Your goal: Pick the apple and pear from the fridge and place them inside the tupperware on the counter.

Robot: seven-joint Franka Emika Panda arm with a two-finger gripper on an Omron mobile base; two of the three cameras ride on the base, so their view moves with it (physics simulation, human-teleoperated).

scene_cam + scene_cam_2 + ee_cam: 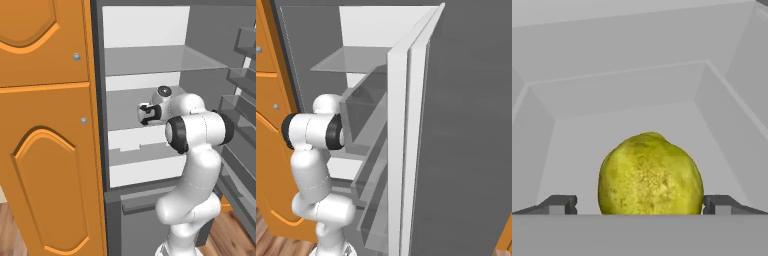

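Observation:
The pear (pixel 650 175), yellow-green and rounded, sits on a grey shelf inside the fridge (pixel 150 60), close in front of the hand. My gripper (pixel 639 205) is open, with one dark fingertip (pixel 559 204) left of the pear and the other right of it, neither touching. In the left base view the hand (pixel 145 114) reaches into the fridge at middle-shelf height. The apple, the tupperware and the counter are out of view.
Tall orange wooden cabinets (pixel 45 125) stand directly left of the fridge. The open fridge door (pixel 466 125) with its racks (pixel 245 100) stands to the right of the arm. A white drawer (pixel 140 145) lies below the hand's shelf.

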